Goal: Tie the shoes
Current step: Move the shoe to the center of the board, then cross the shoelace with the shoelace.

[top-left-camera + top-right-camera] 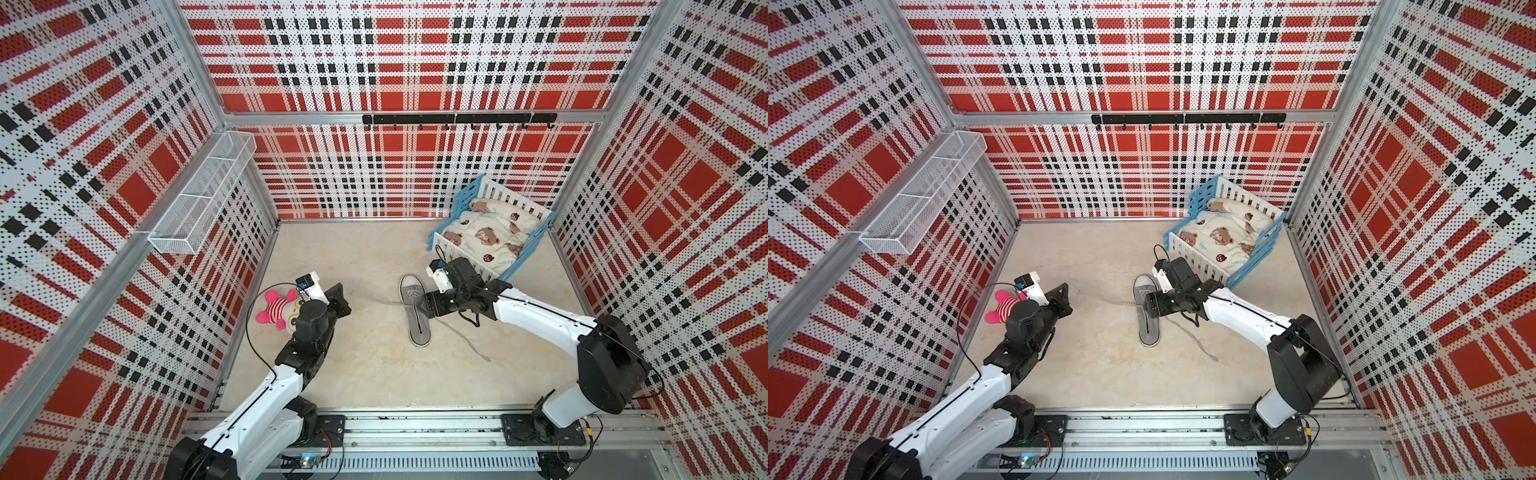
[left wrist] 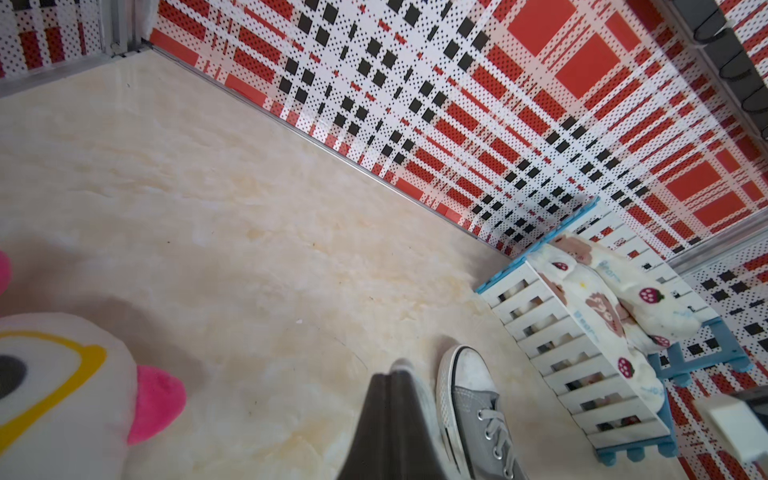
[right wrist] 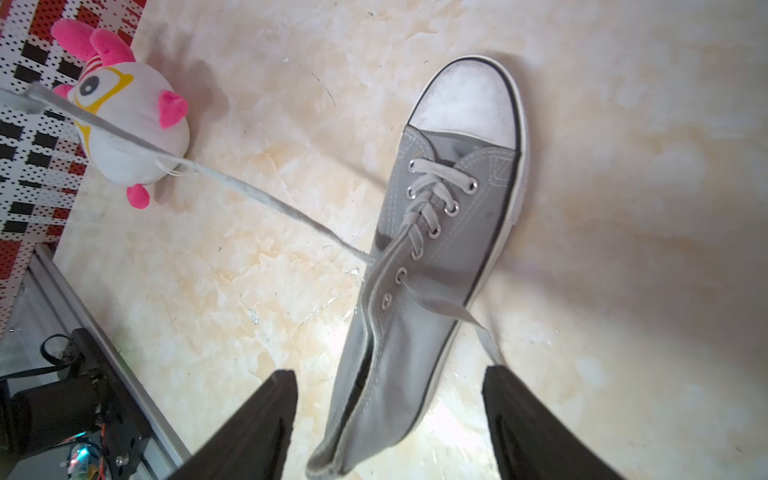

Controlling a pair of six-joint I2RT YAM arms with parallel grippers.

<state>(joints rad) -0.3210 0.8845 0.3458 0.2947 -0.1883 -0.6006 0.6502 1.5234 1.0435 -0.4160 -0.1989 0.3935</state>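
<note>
Astride the sneaker [image 3: 415,328] heel, right jaws wide.

A white-headed plush toy [image 1: 277,310] with a pink-striped body lies on the beige marbled surface [image 1: 353,365] by the left wall. A blue-and-white slatted doll bed [image 1: 464,203] holding a bear-print quilt [image 1: 486,235] fills the far right corner. A white wire-mesh basket [image 1: 203,195] hangs on the left wall. A black rail [image 1: 457,119], seemingly hooked, crosses the back.
</note>
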